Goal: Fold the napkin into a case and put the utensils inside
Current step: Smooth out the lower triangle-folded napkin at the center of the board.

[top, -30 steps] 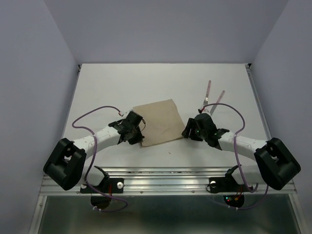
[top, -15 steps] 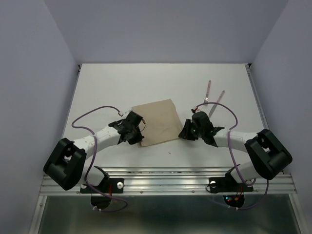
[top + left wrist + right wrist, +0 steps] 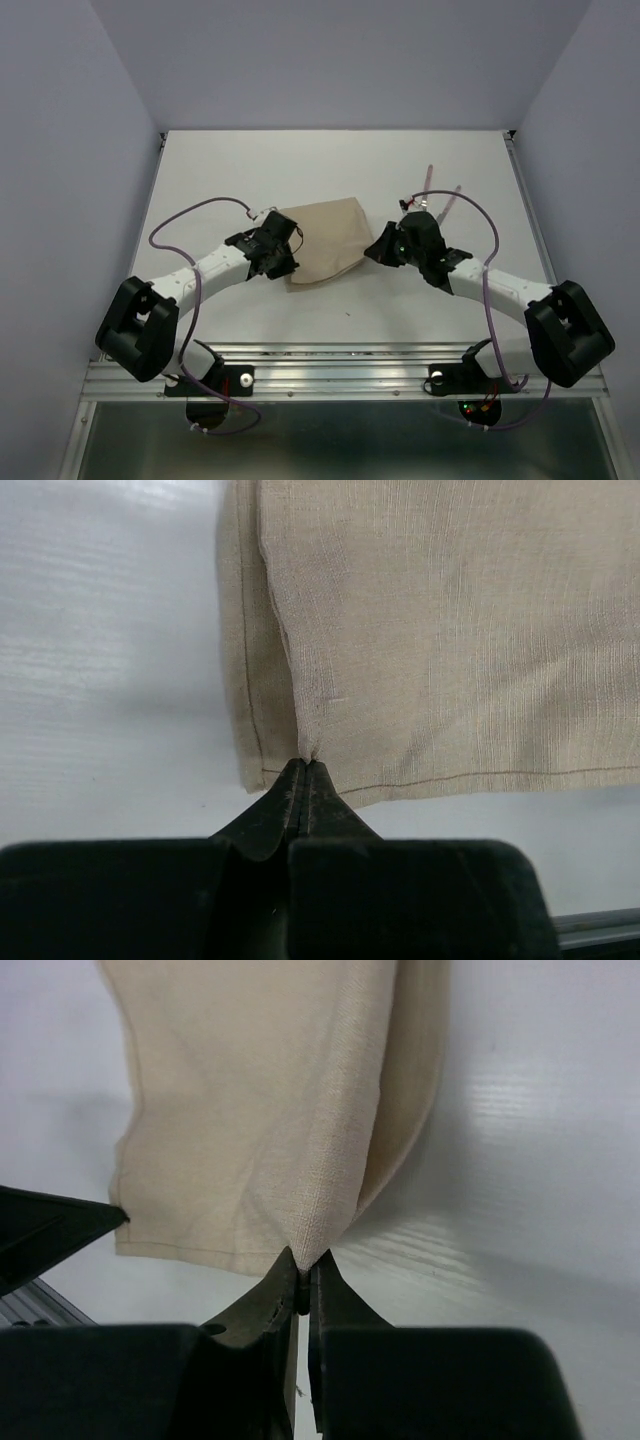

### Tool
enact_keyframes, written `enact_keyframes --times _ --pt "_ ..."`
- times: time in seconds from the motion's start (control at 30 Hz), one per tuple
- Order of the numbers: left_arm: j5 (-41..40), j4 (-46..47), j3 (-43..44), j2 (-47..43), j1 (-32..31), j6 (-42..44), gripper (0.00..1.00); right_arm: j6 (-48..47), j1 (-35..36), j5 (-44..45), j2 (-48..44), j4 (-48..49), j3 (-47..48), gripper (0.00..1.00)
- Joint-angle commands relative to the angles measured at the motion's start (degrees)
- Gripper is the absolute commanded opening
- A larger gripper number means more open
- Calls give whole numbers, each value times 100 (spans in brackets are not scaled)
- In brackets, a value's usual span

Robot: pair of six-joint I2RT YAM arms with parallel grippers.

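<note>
As left tool (image 3: 305, 768) and right tool (image 3: 301, 1263) pinch it, woven napkin (image 3: 325, 242) puckers.

Napkin (image 3: 325, 243) sits between left end effector (image 3: 286, 262) and right end effector (image 3: 378, 250), utensils (image 3: 428, 180) behind.

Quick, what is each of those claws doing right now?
Left gripper: closed, pinching an edge of the napkin.
Right gripper: closed, pinching the napkin's opposite edge.

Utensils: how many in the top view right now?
2. Both lie on the table right of the napkin, beyond the right tool: the steeper utensil, and the slanted utensil beside it. Near ends hidden behind the right arm.
</note>
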Motion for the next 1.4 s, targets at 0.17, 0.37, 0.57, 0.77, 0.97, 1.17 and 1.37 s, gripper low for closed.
enact_keyframes --times 0.17,0.37,0.57,0.77,0.97,1.17,1.37 --pt "191 176 -241 -234 68 150 0 -33 -55 15 -331 50 -321 1" --pt "465 608 -761 3 68 44 8 -33 -55 260 -383 -220 -885 40" --pt "-37 64 -182 -101 103 176 87 -454 -55 892 -1060 -1083 -622 66" --pt "-318 -140 196 -602 191 132 81 -438 -55 868 -1157 -1233 -200 52" --pt "-441 -60 574 -174 340 395 75 -411 -55 217 -490 -689 152 29" --pt "-170 168 856 188 990 659 77 -666 -264 604 283 -758 818 34" --pt "42 248 1400 715 1412 958 73 -894 -748 77 1494 -741 1907 49"
